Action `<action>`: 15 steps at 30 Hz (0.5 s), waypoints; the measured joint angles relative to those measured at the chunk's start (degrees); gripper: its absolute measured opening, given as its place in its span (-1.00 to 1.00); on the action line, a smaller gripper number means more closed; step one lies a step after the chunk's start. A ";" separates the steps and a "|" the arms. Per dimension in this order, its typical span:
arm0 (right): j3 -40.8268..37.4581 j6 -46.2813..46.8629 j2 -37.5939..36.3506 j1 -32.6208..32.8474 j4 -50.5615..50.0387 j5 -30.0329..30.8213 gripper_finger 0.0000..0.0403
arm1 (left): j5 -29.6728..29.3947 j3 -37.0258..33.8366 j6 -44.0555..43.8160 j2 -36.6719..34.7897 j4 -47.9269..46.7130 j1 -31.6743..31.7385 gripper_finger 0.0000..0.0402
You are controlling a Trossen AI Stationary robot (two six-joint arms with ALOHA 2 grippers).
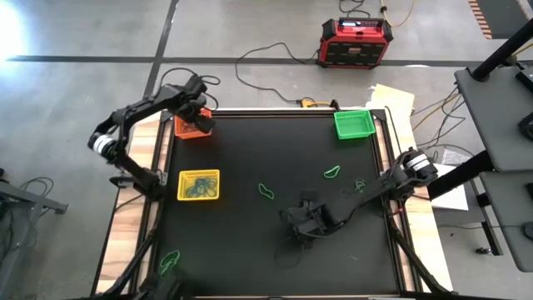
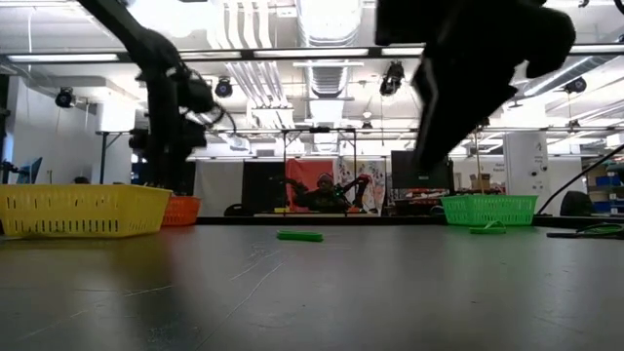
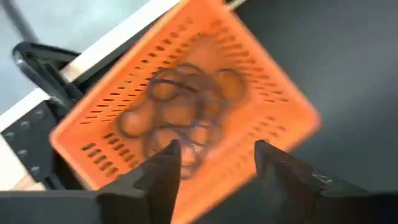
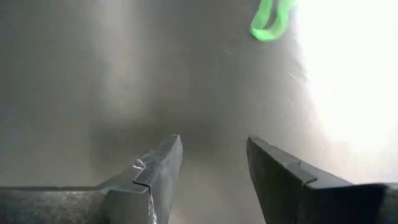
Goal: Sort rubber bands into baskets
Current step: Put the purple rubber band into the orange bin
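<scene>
Left gripper [image 3: 214, 165] hangs open and empty over the orange basket [image 3: 267, 81] of dark bands; right gripper [image 4: 211, 168], open, empty, should descend squarely onto one green band [image 4: 272, 18] on the counter [image 1: 250, 242].

Three baskets are sitting on the worktop [image 1: 250, 242]: one basket [image 1: 190, 127] at the far left corner with the left claw [image 1: 201, 119] hanging over it, a second basket [image 1: 353, 123] at the far right corner, and a third basket [image 1: 199, 185] lying near the left edge, closer to the front. Bands are lying in the first [image 3: 180, 106] and third [image 1: 198, 187]. Loose bands are lying mid-worktop [image 1: 266, 192], right of centre [image 1: 332, 172] and at the front left [image 1: 170, 261]. The right claw [image 1: 301, 225] is hanging right of centre, towards the front.
</scene>
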 joint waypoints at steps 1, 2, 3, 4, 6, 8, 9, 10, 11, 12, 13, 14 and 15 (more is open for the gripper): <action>0.00 1.39 -0.46 -0.19 -2.32 0.56 -0.13 | 1.87 -0.21 -0.41 -1.68 -0.25 -0.77 -0.02; 0.00 3.59 -0.76 -0.37 -4.77 1.50 -0.15 | 4.25 -0.67 -0.99 -3.52 -0.24 -1.93 0.02; -0.02 6.21 -1.10 -0.66 -7.34 2.81 -0.16 | 7.09 -1.38 -1.68 -5.63 0.20 -3.42 0.05; -0.22 8.78 -1.51 -0.98 -9.64 3.85 -0.17 | 9.89 -2.32 -2.41 -7.74 1.26 -5.16 0.07; -0.78 12.85 -2.46 -1.83 -14.01 4.28 -0.19 | 13.39 -4.96 -3.71 -12.19 4.56 -9.78 0.09; -2.21 16.34 -3.49 -2.84 -18.48 3.20 -0.20 | 14.09 -8.69 -5.12 -16.63 9.40 -16.01 0.09; -3.26 17.66 -4.06 -3.47 -20.50 1.95 -0.19 | 14.35 -10.78 -5.58 -18.63 11.82 -19.88 0.08; -4.37 18.08 -4.60 -4.27 -22.42 -0.04 -0.19 | 14.86 -12.85 -5.93 -20.31 14.33 -23.96 0.08; -5.43 18.13 -5.11 -5.25 -24.27 -2.57 -0.18 | 15.25 -14.78 -6.14 -21.69 16.80 -28.38 0.07; -6.41 17.96 -5.73 -6.36 -25.97 -5.66 -0.18 | 15.27 -16.58 -6.28 -23.03 19.24 -32.87 0.06; -7.48 17.60 -6.23 -7.69 -27.30 -8.35 -0.17 | 15.28 -18.10 -6.33 -24.11 21.45 -37.34 0.06; -8.59 16.71 -6.72 -9.12 -28.34 -10.51 -0.17 | 15.27 -19.34 -6.32 -25.07 24.12 -41.73 0.05; -9.81 15.83 -7.08 -10.50 -29.18 -12.33 -0.16 | 15.01 -20.48 -5.85 -25.90 26.93 -46.40 0.04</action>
